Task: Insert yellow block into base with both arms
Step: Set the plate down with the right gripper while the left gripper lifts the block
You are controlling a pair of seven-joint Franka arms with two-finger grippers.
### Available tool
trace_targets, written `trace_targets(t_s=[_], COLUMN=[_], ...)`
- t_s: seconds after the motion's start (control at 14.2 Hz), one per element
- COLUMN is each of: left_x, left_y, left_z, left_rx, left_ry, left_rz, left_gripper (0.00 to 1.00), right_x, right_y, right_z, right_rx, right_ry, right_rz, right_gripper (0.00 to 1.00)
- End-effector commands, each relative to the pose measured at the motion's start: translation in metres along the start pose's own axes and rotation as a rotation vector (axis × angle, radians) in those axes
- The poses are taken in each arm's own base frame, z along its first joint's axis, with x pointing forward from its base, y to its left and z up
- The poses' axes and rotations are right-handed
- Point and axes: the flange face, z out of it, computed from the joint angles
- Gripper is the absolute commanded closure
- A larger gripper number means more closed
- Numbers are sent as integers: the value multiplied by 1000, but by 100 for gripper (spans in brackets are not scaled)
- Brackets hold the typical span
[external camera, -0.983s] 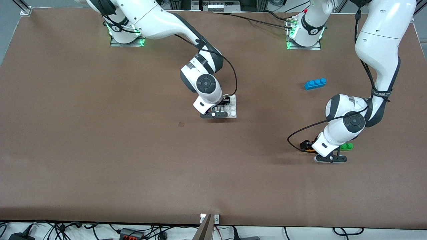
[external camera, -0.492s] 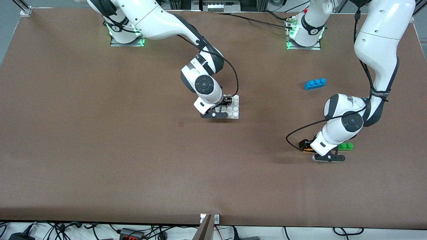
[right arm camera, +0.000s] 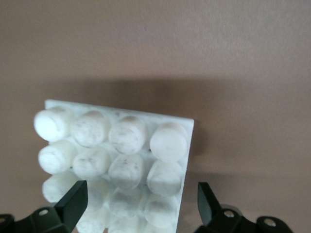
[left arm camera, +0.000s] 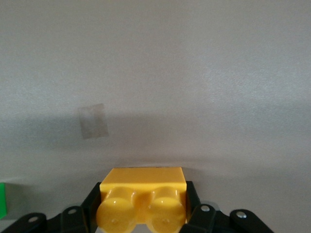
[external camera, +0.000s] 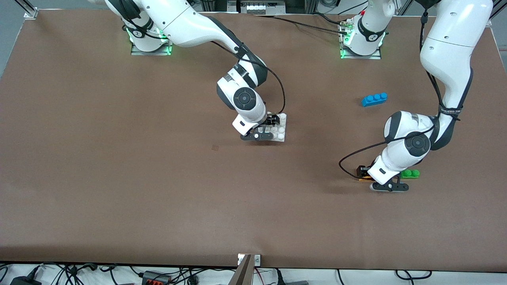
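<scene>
The yellow block (left arm camera: pixel 142 200) sits between my left gripper's (left arm camera: pixel 144 213) fingers, studs toward the camera, low over the brown table. In the front view only an orange sliver of the block (external camera: pixel 363 179) shows under the left gripper (external camera: pixel 372 180), toward the left arm's end. The white studded base (external camera: pixel 280 127) lies mid-table. My right gripper (external camera: pixel 267 129) is low over it and open. In the right wrist view the base (right arm camera: pixel 121 145) lies between the right gripper's (right arm camera: pixel 141 201) jaws: one finger (right arm camera: pixel 73 200) stands in front of its studs, the other (right arm camera: pixel 206 196) just off its edge.
A green two-stud brick (external camera: pixel 410 173) lies right beside the left gripper; its edge shows in the left wrist view (left arm camera: pixel 1 200). A longer blue brick (external camera: pixel 374 99) lies farther from the front camera. A small dark patch (external camera: pixel 215 147) marks the table near the base.
The right gripper and the base have shifted slightly toward the left arm's end. The left gripper with the yellow block has shifted slightly toward the right arm's end.
</scene>
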Motion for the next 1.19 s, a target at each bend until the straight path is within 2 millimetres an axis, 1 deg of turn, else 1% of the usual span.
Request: trace_targets(t_s=[0.0,0.07,0.21,0.28,0.35,0.42,0.49,0.56,0.63,0.77,0.84,0.91,0.98,1.12], left_x=[1,1,0,-4,-8,-12,-18,-23,-26,-34,-38,-44,-48,-59], left_y=[1,1,13,21,24,34,49,58,68,105,130,153,173,207], left_z=[-17,-21,-30,-32,-41,-48,-57,-63,-73,-97,-110,-119,-130,-141], left_rx=[14,15,5,-2,2,0,-13,-15,-13,-21,-29,-38,-47,-71], left_ry=[27,30,33,26,33,35,38,35,30,3,-10,-24,-33,-34], left_rz=[26,23,42,55,63,77,97,110,125,166,166,150,136,145], left_gripper=[43,43,44,44,44,44,45,45,45,45,45,46,46,46], right_x=[-3,-3,9,13,18,21,24,28,31,36,39,41,41,40], right_y=[-4,-3,18,32,51,68,89,110,132,177,201,229,259,307], right_z=[-39,-54,-99,-127,-155,-177,-203,-228,-257,-306,-329,-352,-371,-404], right_rx=[-23,-34,-105,-172,-261,-341,-412,-445,-449,-444,-430,-416,-409,-364], right_ry=[0,-6,4,23,41,50,42,21,-6,-55,-61,-75,-103,-135], right_rz=[-21,-17,-3,-10,-17,-32,-43,-60,-93,-130,-127,-105,-77,-100], right_gripper=[0,0,0,0,0,0,0,0,0,0,0,0,0,0])
